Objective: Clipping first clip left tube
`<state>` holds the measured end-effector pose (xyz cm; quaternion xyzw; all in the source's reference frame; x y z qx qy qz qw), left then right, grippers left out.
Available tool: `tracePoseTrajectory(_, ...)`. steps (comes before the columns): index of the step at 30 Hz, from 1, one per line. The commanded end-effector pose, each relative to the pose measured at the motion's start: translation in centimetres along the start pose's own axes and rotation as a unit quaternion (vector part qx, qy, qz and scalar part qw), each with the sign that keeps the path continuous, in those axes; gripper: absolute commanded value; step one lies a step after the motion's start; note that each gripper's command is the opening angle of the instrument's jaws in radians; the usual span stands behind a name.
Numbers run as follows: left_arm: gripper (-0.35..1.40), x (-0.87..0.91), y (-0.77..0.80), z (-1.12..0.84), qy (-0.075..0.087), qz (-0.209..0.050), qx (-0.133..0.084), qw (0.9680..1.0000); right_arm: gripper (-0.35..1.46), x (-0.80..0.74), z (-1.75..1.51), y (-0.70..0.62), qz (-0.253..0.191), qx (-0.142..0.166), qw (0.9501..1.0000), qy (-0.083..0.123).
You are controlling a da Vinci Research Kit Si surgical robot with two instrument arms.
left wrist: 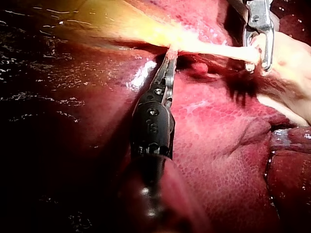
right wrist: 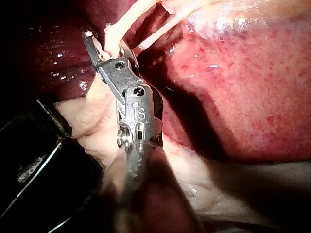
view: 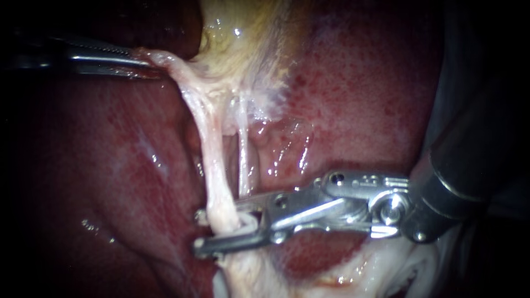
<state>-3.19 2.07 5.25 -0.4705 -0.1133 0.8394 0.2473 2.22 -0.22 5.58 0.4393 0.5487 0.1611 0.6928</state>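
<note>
The left tube (view: 212, 165) is a pale, taut strand running down from the yellowish gallbladder (view: 243, 38). A thinner right tube (view: 243, 160) lies just beside it. My right instrument (view: 221, 229) comes in from the right, and its jaws stand open around the lower left tube, one jaw behind it and one in front. In the right wrist view the left tube (right wrist: 112, 34) passes between those jaws (right wrist: 108, 42). My left instrument (view: 138, 62) at the upper left is shut on pale tissue below the gallbladder and holds it stretched; the left wrist view shows this grip (left wrist: 170, 51).
Red liver (view: 359, 99) surrounds the tubes on both sides. Pale fatty tissue (view: 386, 270) lies under my right instrument's wrist. A dark rounded body (right wrist: 29, 160) sits beside the right shaft in the right wrist view.
</note>
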Motion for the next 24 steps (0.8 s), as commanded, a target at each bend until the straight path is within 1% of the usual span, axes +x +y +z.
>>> tracePoseTrajectory(1,-0.35,0.00,0.00,0.00,0.000,0.000,0.000,1.0000,-0.34,0.00,0.00,0.00,0.004,0.008,1.0000,-0.004)
tracePoseTrajectory(3,-0.35,0.00,0.00,0.00,0.000,0.000,0.000,1.0000,-0.35,0.00,0.00,0.00,0.009,0.012,0.9999,-0.006)
tracePoseTrajectory(11,-0.35,0.00,0.00,0.00,0.000,0.000,0.000,1.0000,-0.35,-0.01,-0.01,0.00,0.026,0.006,0.9996,-0.003)
tracePoseTrajectory(16,-0.35,0.00,0.00,0.00,0.000,0.000,0.000,1.0000,-0.35,0.00,-0.01,-0.01,0.026,0.006,0.9996,-0.003)
tracePoseTrajectory(24,-0.35,0.00,-0.01,0.02,0.000,0.000,0.000,1.0000,-0.35,-0.02,-0.01,0.02,0.032,0.005,0.9995,-0.003)
